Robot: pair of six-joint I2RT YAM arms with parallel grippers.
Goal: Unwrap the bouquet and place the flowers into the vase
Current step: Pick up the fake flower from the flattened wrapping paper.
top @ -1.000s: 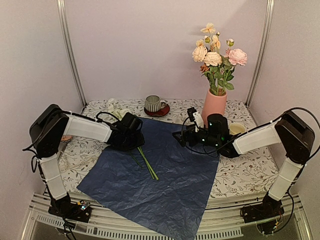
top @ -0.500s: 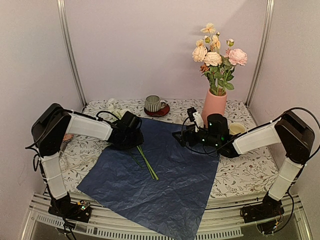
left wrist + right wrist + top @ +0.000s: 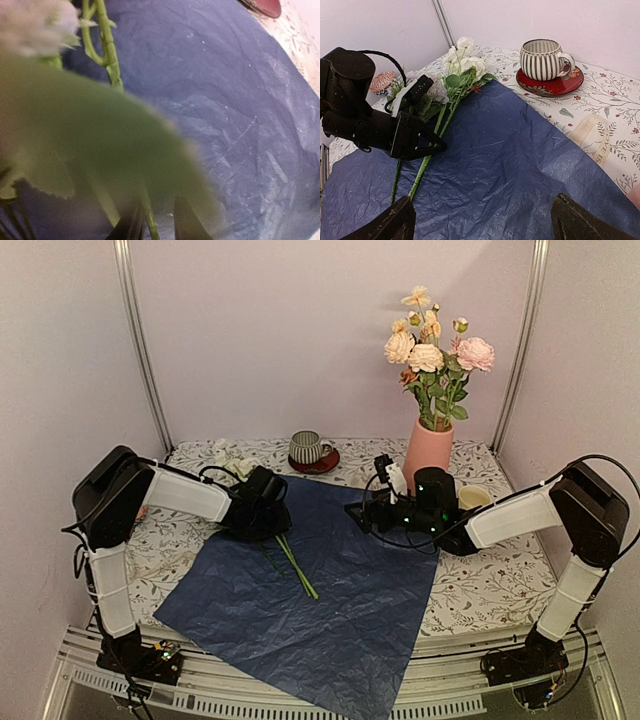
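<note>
Judging white flowers (image 3: pixel 469 62) light, stems (image 3: pixel 422 172) wiry, blooms crushable; we'd grip mid-stem | left gripper (image 3: pixel 437 145) jaws narrow round stems, hold unclear | right gripper (image 3: pixel 482 222) jaws wide, empty

Soft, even light, with only faint shadows on the crinkled dark blue paper sheet (image 3: pixel 340 590). In the left wrist view the green-stemmed pale flowers (image 3: pixel 107 55) sit too close, a broad leaf smeared out of focus; elsewhere sharp.

The left arm stretches low, its gripper (image 3: pixel 432 145) pinched on the flowers (image 3: pixel 465 65), while the right gripper (image 3: pixel 480 222) hovers wide open.
</note>
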